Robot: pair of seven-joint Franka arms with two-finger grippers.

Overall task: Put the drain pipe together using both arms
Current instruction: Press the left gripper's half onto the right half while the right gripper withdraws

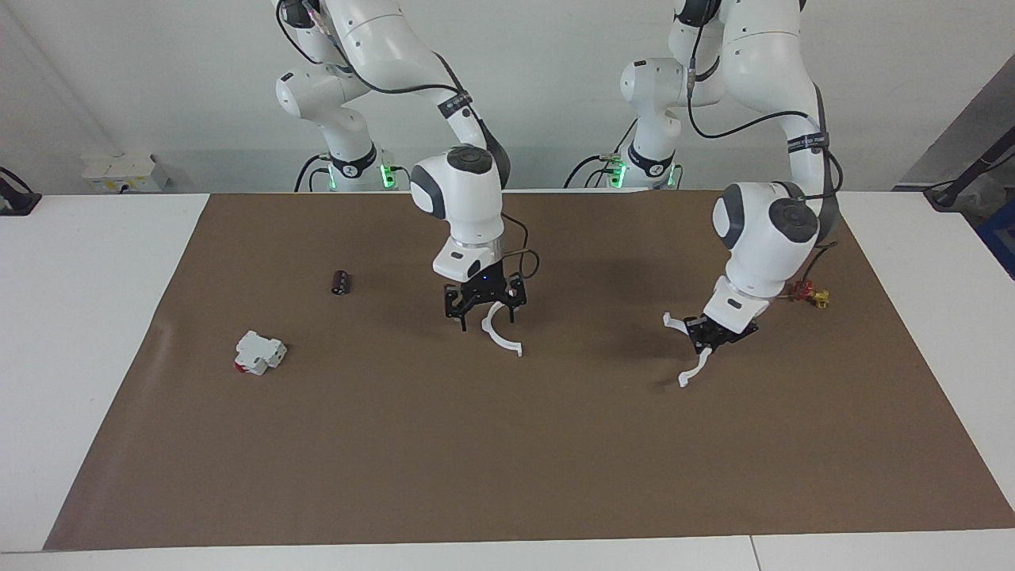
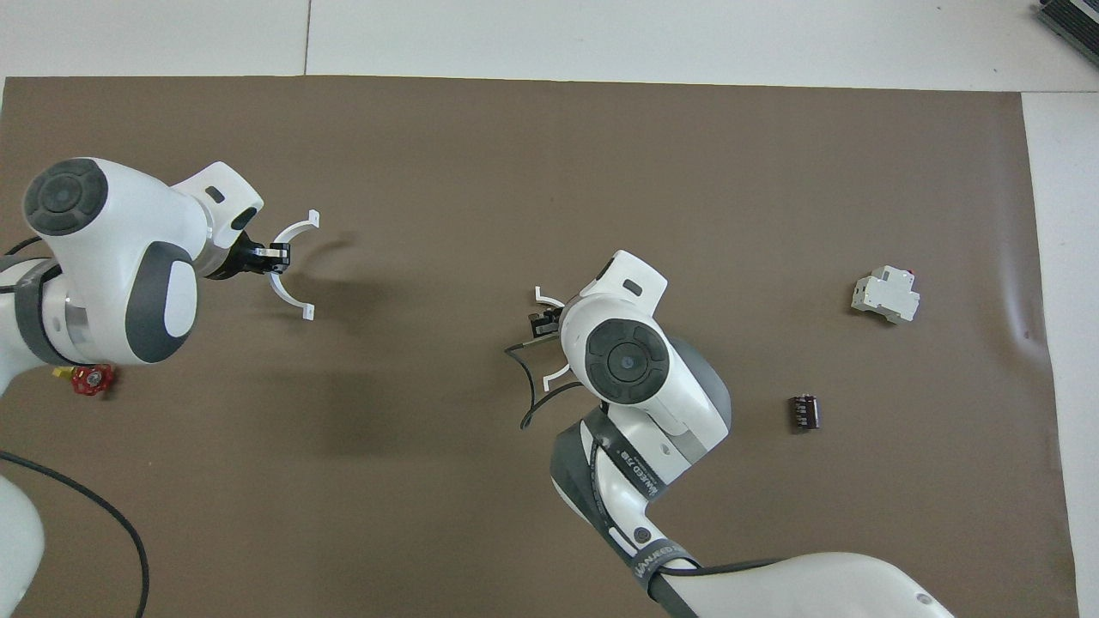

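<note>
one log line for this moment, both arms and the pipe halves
left end effector: shut on half-ring, raised over mat | right end effector: open, letting go of second half-ring, raised mid-mat | halves: apart, unjoined

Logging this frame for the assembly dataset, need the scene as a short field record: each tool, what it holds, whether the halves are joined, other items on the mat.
left tool: shut on thin white plastic half-ring arc, raised above brown mat, toward left arm's end
right tool: open, letting go of second white half-ring arc, over mat's middle
halves: apart, not joined
blocky white device with red part: on mat, toward right arm's end
small black cylinder: on mat, nearer the robots than the device
small red and yellow part: on mat, by left arm
</note>
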